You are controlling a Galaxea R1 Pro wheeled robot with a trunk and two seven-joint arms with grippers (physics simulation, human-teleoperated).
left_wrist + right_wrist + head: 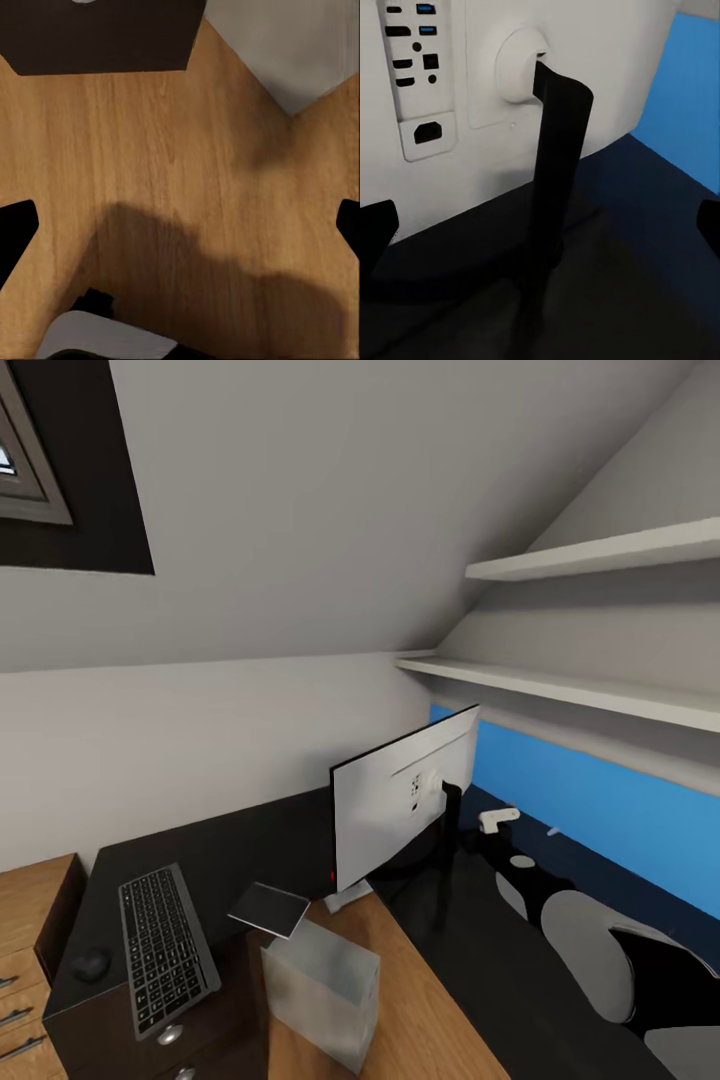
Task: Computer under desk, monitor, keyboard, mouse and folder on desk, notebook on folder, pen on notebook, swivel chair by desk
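Right arm (610,960) reaches forward at the lower right of the head view, grey and black segments, bent. Right gripper (540,232): 2 black fingertips (375,232) spread wide apart. Left gripper (180,232): fingertips (15,232) likewise wide apart, pointing down.

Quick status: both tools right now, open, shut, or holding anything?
Left tool: open, holding nothing, above wooden floor.
Right tool: open, holding nothing, facing the monitor stand.

Monitor (400,800) seen from the rear only, screen face hidden; lower corner overhanging the desk (250,840) edge. Computer (322,992) base just inside the head view's bottom edge. Right gripper fingertips (376,232) cropped at the frame sides, spread well apart; stand (556,195) foot lost in shadow.
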